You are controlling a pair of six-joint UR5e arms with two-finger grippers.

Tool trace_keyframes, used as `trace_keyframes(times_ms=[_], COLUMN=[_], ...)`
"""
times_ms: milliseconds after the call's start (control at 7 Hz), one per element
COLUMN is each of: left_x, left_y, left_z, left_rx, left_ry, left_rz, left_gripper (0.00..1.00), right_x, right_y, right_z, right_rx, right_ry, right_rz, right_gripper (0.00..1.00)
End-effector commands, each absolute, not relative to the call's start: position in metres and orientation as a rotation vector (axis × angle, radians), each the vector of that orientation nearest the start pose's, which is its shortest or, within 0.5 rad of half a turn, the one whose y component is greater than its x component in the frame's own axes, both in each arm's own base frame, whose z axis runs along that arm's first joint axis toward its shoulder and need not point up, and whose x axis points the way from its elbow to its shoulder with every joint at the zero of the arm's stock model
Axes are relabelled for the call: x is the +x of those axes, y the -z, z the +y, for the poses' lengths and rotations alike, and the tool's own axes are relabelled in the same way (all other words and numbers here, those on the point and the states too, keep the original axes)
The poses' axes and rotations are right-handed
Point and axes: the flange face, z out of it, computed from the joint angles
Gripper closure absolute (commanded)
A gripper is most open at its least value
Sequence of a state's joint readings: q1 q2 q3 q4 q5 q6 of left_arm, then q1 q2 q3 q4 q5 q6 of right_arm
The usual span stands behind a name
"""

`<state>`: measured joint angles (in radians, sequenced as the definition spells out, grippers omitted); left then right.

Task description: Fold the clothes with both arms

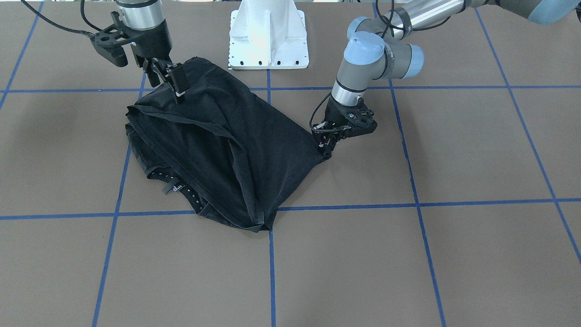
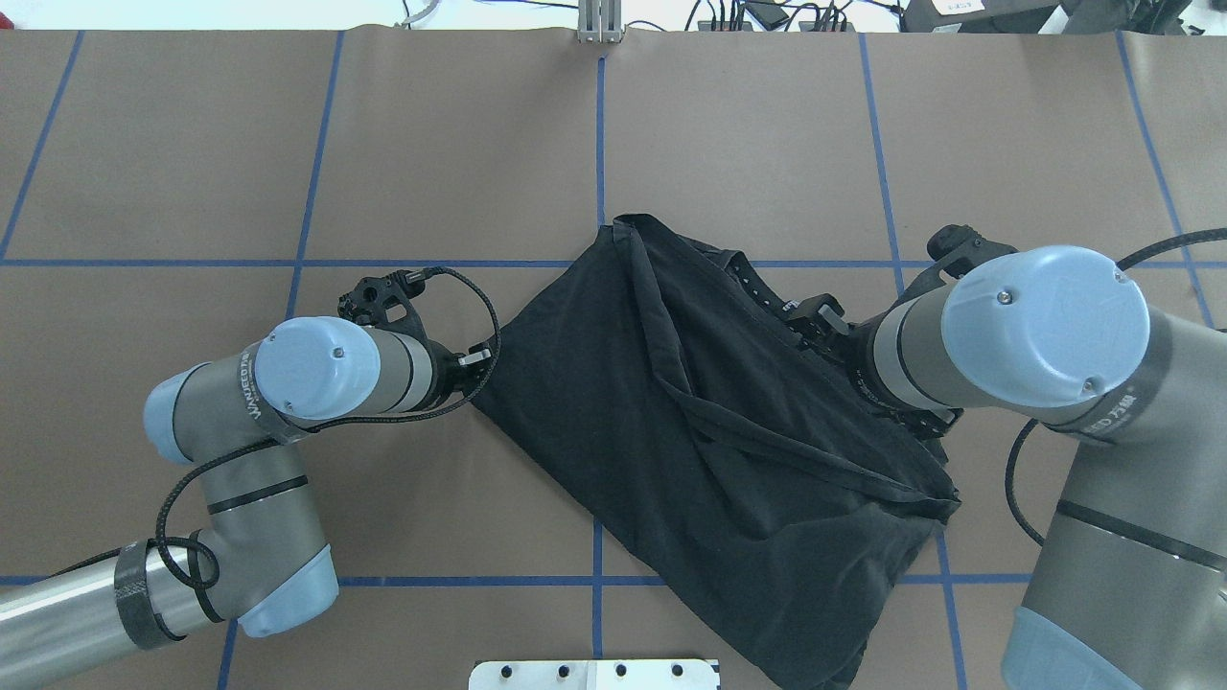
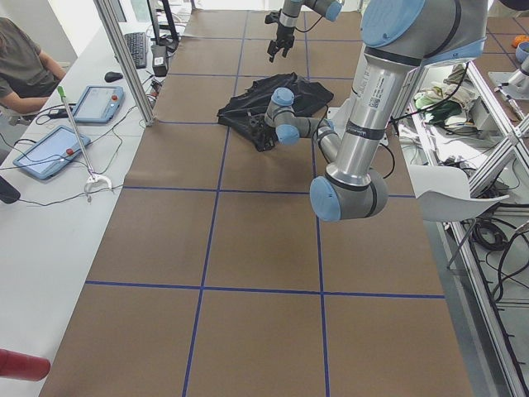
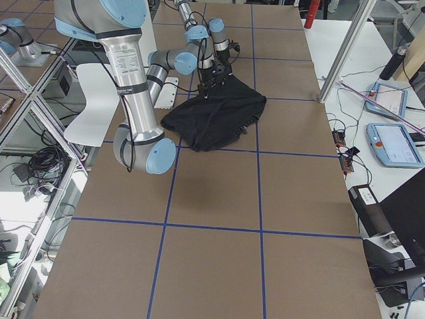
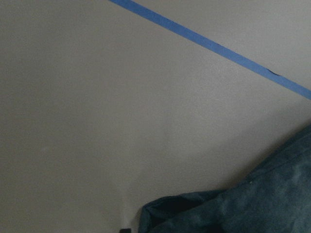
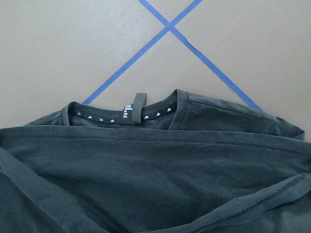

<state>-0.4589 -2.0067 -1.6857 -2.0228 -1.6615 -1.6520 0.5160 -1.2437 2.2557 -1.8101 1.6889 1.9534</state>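
The black T-shirt (image 1: 218, 150) lies loosely folded and creased on the brown table (image 1: 454, 254), collar and label (image 1: 174, 186) toward the operators' side. Its logo is hidden. My left gripper (image 1: 326, 147) is low on the table and closing on the shirt's pointed corner; it also shows in the overhead view (image 2: 476, 369). My right gripper (image 1: 165, 86) hangs a little above the shirt's opposite edge with its fingers spread and nothing between them. The right wrist view shows the collar (image 6: 138, 104) under a folded layer (image 6: 146, 179). The left wrist view shows only the shirt's corner (image 5: 252, 208).
The white base plate (image 1: 268, 45) stands just behind the shirt. Blue tape lines (image 1: 272, 272) grid the table. Tablets (image 3: 50, 153) and cables lie on the side bench, where a seated person (image 3: 25, 58) is. Brown table surface stretches toward the operators' side.
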Motion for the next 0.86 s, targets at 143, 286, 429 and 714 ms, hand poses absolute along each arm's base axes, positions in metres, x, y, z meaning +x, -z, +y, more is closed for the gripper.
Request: trace_keyframes(times_ms=[143,286,429,714], left_x=[0.507,0.489,0.46,0.444], left_y=[-0.297,-0.299,-0.302,-0.295], left_z=[-0.412,-0.438,-0.473,-0.571], left_rx=[0.171,0.256,0.327,0.439], left_ry=[0.383,0.317,0.311,0.338], left_rz=[1.027,1.002,0.979,0.944], left_gripper=[1.0,1.0,1.0,1.0], right_x=[-0.366,-0.365,-0.364,-0.363], right_y=[-0.24,-0.24,-0.24,-0.24], right_z=[-0.351,-0.352,-0.353,-0.354], right_rx=[-0.061,-0.059,-0.06,-0.059], right_ry=[-0.816,-0.819,-0.821,-0.824], right_rz=[-0.783,-0.783,-0.782,-0.782], right_gripper=[0.0,0.0,0.0,0.0])
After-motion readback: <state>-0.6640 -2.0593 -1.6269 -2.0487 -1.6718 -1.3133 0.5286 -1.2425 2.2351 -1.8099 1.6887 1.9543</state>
